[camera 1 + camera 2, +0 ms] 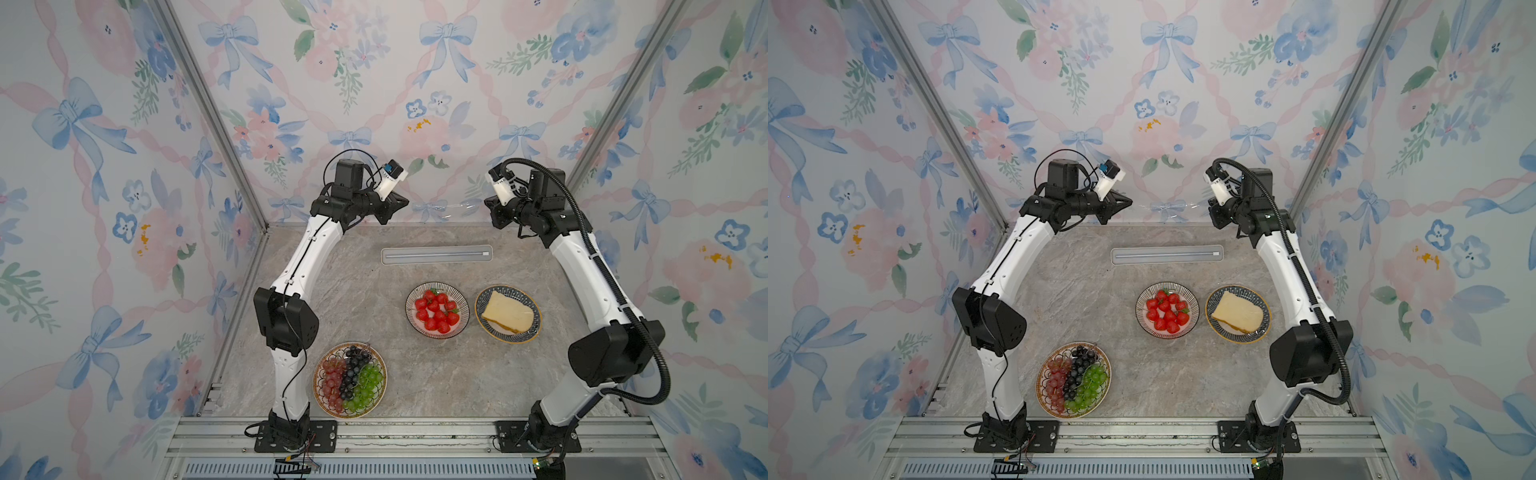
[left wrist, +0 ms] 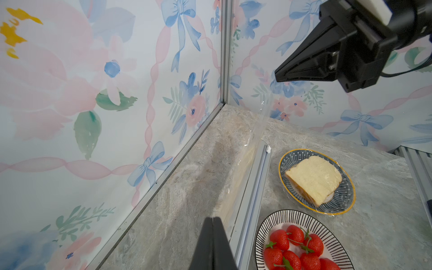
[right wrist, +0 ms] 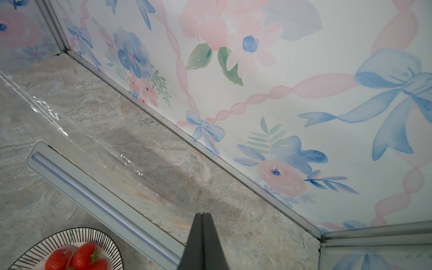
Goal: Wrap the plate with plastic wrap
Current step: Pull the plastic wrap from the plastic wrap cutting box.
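A sheet of clear plastic wrap (image 1: 440, 206) (image 1: 1167, 205) hangs stretched between my two raised grippers at the back wall. It runs down to the long cream box (image 1: 436, 254) (image 2: 254, 187) (image 3: 93, 194) with a grey top. My left gripper (image 1: 405, 202) (image 2: 212, 218) is shut on one end of the film (image 2: 257, 131). My right gripper (image 1: 487, 204) (image 3: 203, 214) is shut on the other end (image 3: 70, 131). A striped plate (image 1: 436, 286) (image 2: 264, 229) of strawberries sits in front of the box, uncovered.
A blue plate with a gold rim (image 1: 482, 303) (image 2: 287, 159) holds a bread slice under glossy film, to the right of the strawberries. A plate of grapes (image 1: 380, 390) sits near the front, beside the left arm's base. Patterned walls close in the back and both sides.
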`<state>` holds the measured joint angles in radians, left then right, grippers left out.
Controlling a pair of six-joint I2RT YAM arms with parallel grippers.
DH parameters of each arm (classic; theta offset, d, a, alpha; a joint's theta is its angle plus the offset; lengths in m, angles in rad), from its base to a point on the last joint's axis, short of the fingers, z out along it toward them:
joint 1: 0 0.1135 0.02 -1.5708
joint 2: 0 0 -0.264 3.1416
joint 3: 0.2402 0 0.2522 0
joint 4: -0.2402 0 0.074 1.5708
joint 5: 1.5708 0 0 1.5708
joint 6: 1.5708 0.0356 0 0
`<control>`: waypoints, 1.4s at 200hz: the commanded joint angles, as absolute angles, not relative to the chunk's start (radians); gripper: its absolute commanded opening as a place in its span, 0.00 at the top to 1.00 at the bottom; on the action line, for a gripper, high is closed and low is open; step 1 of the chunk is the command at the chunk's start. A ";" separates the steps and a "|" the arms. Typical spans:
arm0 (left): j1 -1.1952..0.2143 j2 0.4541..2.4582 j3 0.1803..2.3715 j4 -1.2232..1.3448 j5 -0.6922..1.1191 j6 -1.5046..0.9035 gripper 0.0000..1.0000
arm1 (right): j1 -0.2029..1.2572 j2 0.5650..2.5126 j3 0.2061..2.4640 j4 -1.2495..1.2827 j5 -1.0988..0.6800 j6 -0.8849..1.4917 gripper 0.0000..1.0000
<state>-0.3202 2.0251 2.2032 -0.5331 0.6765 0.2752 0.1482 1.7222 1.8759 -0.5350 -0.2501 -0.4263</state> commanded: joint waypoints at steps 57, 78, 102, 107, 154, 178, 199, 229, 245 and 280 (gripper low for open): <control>-0.318 1.947 2.230 -0.506 0.672 0.264 1.00 | 0.169 1.681 1.949 -0.517 -0.250 -0.425 1.00; -0.316 1.945 2.230 -0.506 0.669 0.265 1.00 | 0.170 1.681 1.951 -0.520 -0.249 -0.426 1.00; -0.316 1.941 2.230 -0.506 0.667 0.267 1.00 | 0.172 1.682 1.955 -0.521 -0.246 -0.428 1.00; -0.316 1.941 2.230 -0.505 0.666 0.267 1.00 | 0.171 1.682 1.957 -0.520 -0.246 -0.428 1.00; -0.318 1.939 2.229 -0.506 0.670 0.267 1.00 | 0.172 1.680 1.969 -0.529 -0.244 -0.430 1.00; -0.318 1.938 2.229 -0.506 0.671 0.267 1.00 | 0.175 1.678 1.971 -0.534 -0.241 -0.434 1.00; -0.316 1.934 2.228 -0.506 0.669 0.268 1.00 | 0.176 1.680 1.974 -0.536 -0.241 -0.436 1.00; -0.317 1.931 2.228 -0.506 0.670 0.268 1.00 | 0.178 1.682 1.980 -0.540 -0.239 -0.438 1.00; -0.317 1.931 2.227 -0.506 0.669 0.268 1.00 | 0.177 1.683 1.980 -0.540 -0.238 -0.440 1.00; -0.315 1.927 2.229 -0.506 0.665 0.270 1.00 | 0.179 1.685 1.986 -0.544 -0.236 -0.440 1.00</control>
<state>-0.3202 1.9957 2.2032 -0.5331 0.6617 0.2752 0.1677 1.7218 1.9350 -0.5694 -0.2489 -0.4343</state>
